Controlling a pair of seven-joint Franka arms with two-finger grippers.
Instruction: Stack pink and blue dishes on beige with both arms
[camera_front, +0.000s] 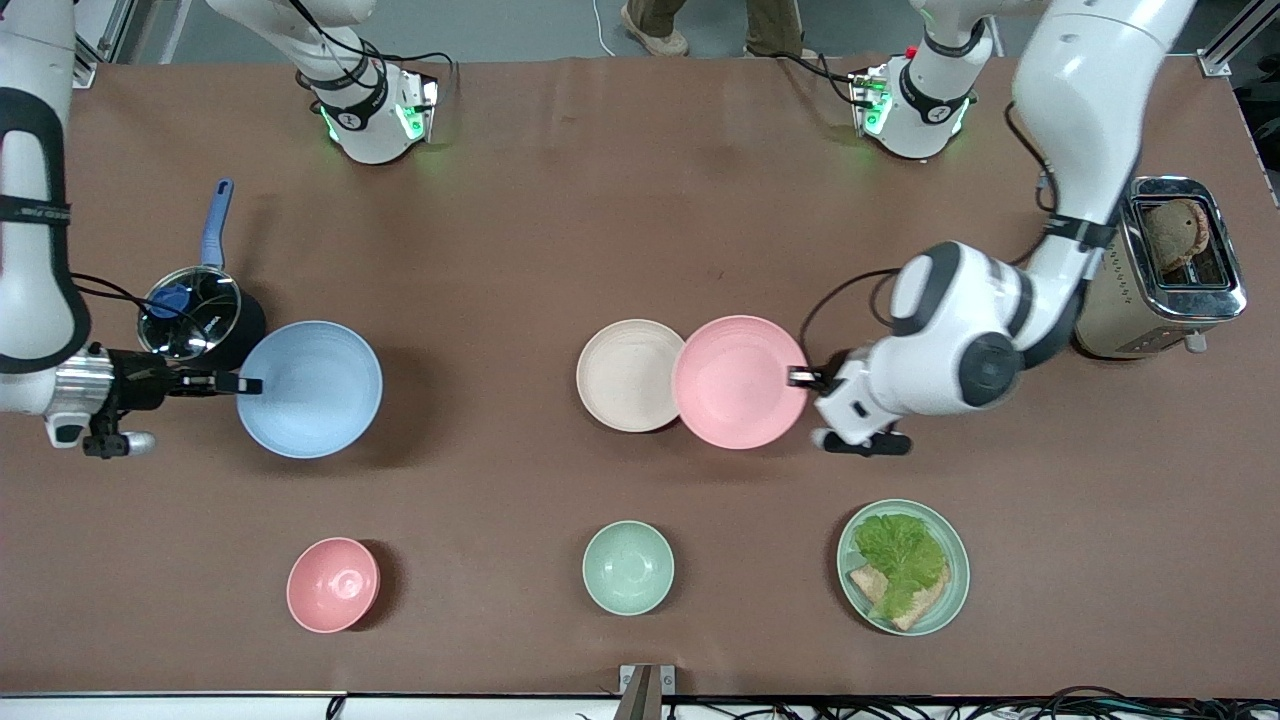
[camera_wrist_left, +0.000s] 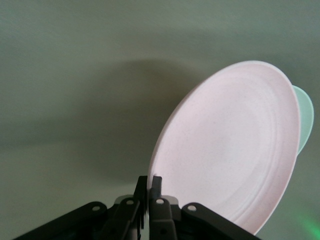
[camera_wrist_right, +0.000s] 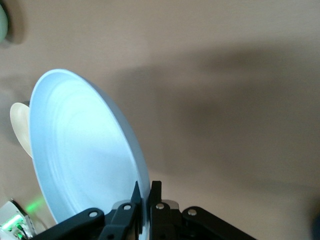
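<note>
Carrying now: we grip both plates by their rims, lifted above the tabletop (camera_front: 620, 220).
Left pincer (camera_front: 797, 377): clenched on pink plate (camera_front: 738, 380), overlapping beige plate (camera_front: 628, 375).
Right pincer (camera_front: 250, 384): clenched on blue plate (camera_front: 310, 388), well apart.
Next: we judge pink needs centring over beige, then releasing.

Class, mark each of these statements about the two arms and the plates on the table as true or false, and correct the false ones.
1. The left end effector is shut on the rim of the pink plate. True.
2. The pink plate lies centred on the beige plate. False: it only overlaps the beige plate's edge at the side toward the left arm's end.
3. The right end effector grips the blue plate. True.
4. The blue plate touches the beige plate. False: they are well apart.
5. The toaster is empty. False: bread sits in it.
</note>
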